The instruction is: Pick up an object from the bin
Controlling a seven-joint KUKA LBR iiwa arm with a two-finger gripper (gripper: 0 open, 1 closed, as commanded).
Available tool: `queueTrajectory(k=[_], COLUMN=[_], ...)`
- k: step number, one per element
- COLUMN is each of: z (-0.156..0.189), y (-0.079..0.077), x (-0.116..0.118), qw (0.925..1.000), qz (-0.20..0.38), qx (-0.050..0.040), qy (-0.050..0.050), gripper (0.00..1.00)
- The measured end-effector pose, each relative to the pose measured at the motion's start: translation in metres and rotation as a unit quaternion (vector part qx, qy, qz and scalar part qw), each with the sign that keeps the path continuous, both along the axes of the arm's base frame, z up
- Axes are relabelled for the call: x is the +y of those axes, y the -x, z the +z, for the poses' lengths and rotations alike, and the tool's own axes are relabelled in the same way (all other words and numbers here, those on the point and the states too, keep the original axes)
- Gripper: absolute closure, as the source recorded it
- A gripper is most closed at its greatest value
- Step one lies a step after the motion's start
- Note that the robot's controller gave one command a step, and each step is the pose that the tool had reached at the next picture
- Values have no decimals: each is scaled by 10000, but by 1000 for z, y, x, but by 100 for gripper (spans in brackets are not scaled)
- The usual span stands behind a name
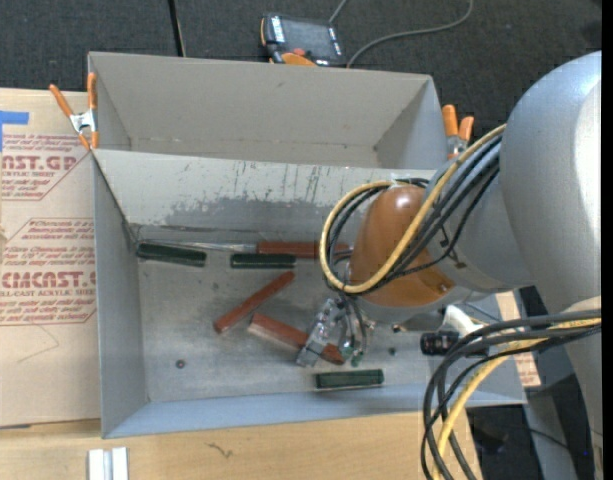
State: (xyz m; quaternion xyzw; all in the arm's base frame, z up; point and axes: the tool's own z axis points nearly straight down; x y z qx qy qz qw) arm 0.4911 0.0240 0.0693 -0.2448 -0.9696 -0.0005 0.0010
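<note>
I've got the gripper (331,340) down on the bin (116,298) floor, right on the near end of a short red-brown bar (278,330); the rest of that bar runs out to the gripper's left. Whether the gripper is apart or clamped on it, I cannot tell from here. The arm comes in from the gripper's right, orange cover (396,253) just above it, yellow and black cables (334,230) looping round. The bar is flat, straight and lies slightly slanted. Just below the gripper lies a dark green bar (349,377). Up and left of the gripper sits another red-brown bar (254,304), tilted.
</note>
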Motion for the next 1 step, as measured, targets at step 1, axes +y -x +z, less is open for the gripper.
queueTrajectory(k=[1], z=[136], y=[-5], x=[41], qw=[9999], qz=[140], qx=[-49], qy=[-4], gripper=[100])
